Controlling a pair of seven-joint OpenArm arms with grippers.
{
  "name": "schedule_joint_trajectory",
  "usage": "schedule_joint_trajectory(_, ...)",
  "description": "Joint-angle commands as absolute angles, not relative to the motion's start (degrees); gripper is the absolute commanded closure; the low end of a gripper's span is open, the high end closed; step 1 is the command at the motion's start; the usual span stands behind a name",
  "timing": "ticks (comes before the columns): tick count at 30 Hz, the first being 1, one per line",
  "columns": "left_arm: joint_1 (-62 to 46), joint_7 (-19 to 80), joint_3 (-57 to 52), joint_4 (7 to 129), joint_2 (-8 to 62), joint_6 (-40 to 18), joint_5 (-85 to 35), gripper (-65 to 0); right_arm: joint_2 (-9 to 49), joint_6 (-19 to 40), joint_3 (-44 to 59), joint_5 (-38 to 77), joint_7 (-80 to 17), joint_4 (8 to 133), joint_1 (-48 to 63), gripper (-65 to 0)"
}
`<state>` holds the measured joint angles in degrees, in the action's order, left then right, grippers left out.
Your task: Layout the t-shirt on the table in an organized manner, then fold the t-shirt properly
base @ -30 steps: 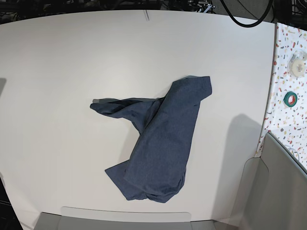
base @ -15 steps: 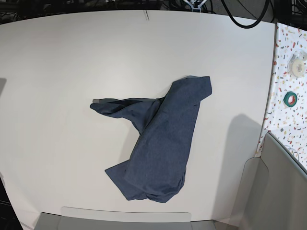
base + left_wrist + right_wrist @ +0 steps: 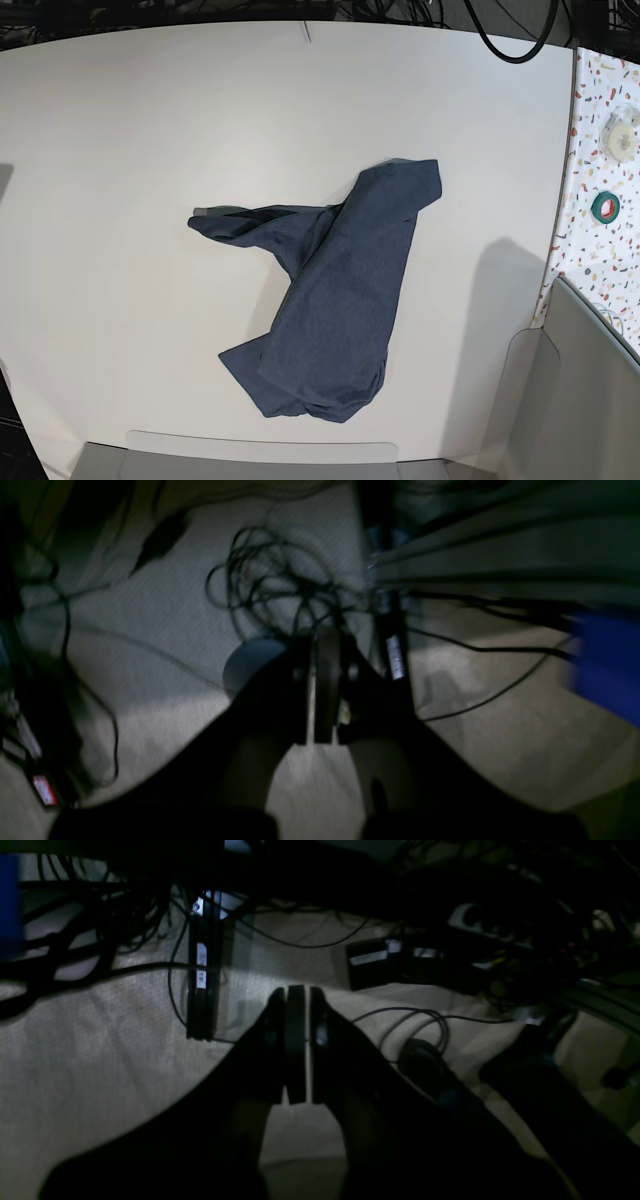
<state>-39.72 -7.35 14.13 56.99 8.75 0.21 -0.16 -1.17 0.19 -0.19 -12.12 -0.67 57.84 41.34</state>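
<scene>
The navy t-shirt (image 3: 330, 295) lies crumpled in a long diagonal bunch on the white table (image 3: 140, 150), with one twisted part reaching left. No lettering shows. Neither arm appears in the base view. The left gripper (image 3: 325, 690) is shut with nothing between its fingers; its wrist view looks down on a dim floor with cables. In the right wrist view the right gripper (image 3: 295, 1050) is likewise shut and empty, over a dim floor with cables and boxes. The t-shirt is out of both wrist views.
A speckled terrazzo strip (image 3: 600, 160) runs along the table's right edge, carrying a green tape roll (image 3: 604, 206) and a pale tape roll (image 3: 620, 135). A grey bin wall (image 3: 580, 400) stands at the lower right. Black cables (image 3: 500, 40) hang over the far edge.
The t-shirt has not moved. A small piece of equipment at the table's far edge has slipped out of the base view.
</scene>
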Motion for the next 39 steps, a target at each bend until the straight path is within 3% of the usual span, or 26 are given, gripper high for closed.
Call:
schedule_joint_trajectory(1, -42.42, -8.92, 14.29, 59.82, 9.54, -0.13, -0.13, 0.0, -1.19, 0.22, -0.22, -12.09, 0.57, 60.35, 44.18, 0.0)
schedule_joint_trajectory(10, -55.34, -8.84, 14.37, 83.21, 17.36, -0.13, -0.13, 0.0, 1.45, 0.22, -0.4, -12.18, 0.57, 80.22, 56.04, 0.0)
schedule_joint_trajectory(19, -62.2, -6.37, 13.85, 103.96, 25.01, -0.13, -0.13, 0.0, 4.44, -0.04, 0.22, -12.26, 0.57, 99.65, 60.18, 0.0)
schedule_joint_trajectory(28, -59.12, -2.77, 12.0, 114.77, 25.54, -0.13, -0.13, 0.0, 4.53, -0.04, 0.31, -12.44, 0.13, 111.08, 54.02, 0.0)
schedule_joint_trajectory(39, -48.75, -1.98, 12.0, 118.73, 25.36, -0.13, 0.31, 0.0, 6.73, -0.04, -0.22, -12.44, 0.13, 113.36, 41.98, 0.0)
